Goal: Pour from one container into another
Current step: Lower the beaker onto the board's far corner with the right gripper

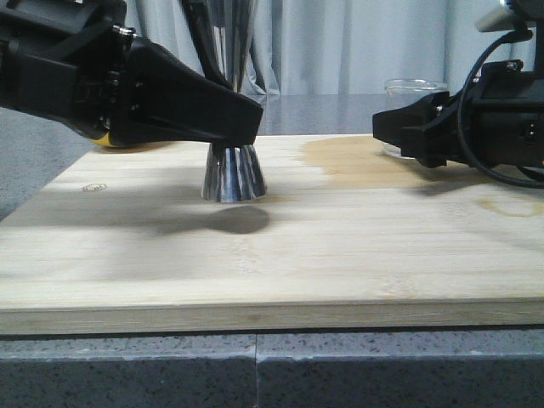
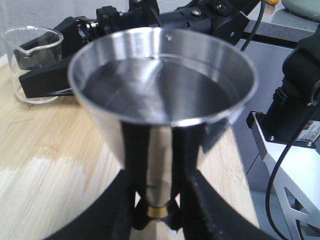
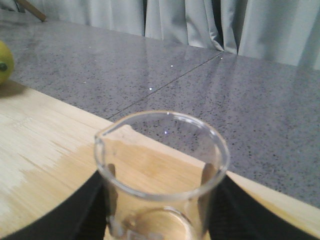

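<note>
Pouring seems done: the jigger holds liquid and the beaker looks empty.

The left gripper (image 2: 155,210) pinches the tall polished steel hourglass jigger (image 1: 231,174) at its gold waist; it is held mid-board just above the pale wooden board (image 1: 272,255). The right gripper (image 3: 160,210) clasps the small clear glass beaker (image 3: 162,170), upright at the far right beside a wet patch (image 1: 365,161). Only setting the jigger down and releasing seem left.

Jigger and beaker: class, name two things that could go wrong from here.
1. The jigger is nearly brimful in the left gripper; a tilt could spill it onto the board, already stained wet.
2. The glass beaker sits between the right gripper's fingers; a hard squeeze could crack it.
</note>
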`<state>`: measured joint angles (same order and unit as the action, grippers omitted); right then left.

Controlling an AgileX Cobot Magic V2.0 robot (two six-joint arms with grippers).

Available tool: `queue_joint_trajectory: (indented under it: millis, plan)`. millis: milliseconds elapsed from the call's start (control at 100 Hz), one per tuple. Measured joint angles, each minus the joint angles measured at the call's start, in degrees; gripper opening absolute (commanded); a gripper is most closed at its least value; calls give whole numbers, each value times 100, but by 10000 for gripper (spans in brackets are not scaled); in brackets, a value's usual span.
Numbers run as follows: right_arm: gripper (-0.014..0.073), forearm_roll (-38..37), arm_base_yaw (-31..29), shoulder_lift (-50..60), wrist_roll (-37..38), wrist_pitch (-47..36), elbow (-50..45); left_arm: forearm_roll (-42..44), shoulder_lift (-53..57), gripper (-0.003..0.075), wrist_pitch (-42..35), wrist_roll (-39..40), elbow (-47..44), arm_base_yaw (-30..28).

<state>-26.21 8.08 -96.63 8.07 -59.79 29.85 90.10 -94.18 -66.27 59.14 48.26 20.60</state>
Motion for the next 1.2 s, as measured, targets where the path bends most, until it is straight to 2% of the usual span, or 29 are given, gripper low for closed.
queue_joint_trajectory:
  millis: [450,810,1030,1200]
  plan:
    - [259,172,0,-330,-245,-554,0,10,0,102,0,0,0,0]
    - [265,185,0,-340,-254,-571,0,10,0,102,0,0,8,0]
    - [432,185,0,-340,-254,-571,0,10,0,102,0,0,8,0]
    - [442,185,0,-340,-243,-571,0,10,0,102,0,0,8,0]
